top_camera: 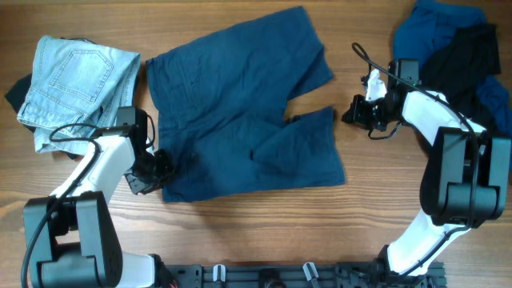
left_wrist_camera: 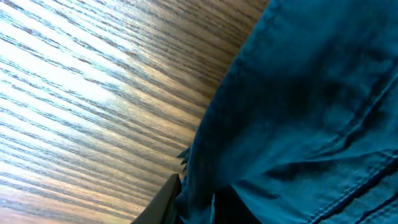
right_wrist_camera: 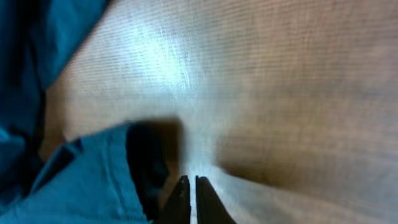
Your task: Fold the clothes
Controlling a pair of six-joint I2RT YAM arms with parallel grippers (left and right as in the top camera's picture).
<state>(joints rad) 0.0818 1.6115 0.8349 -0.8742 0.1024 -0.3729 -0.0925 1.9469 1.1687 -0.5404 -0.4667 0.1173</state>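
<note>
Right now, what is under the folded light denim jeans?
A dark garment pokes out from under the light denim jeans at their left edge; the rest of it is covered.

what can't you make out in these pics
left gripper: the left wrist view's bottom edge cuts its fingers and the shorts cover them; grip unconfirmed.
right gripper: right wrist view is blurred; tips look shut on nothing.
clothes pile: overhead, cut by top and right edges, partly behind the right arm; garment count unknown.
dark cloth under the folded jeans: overhead, mostly hidden.
</note>
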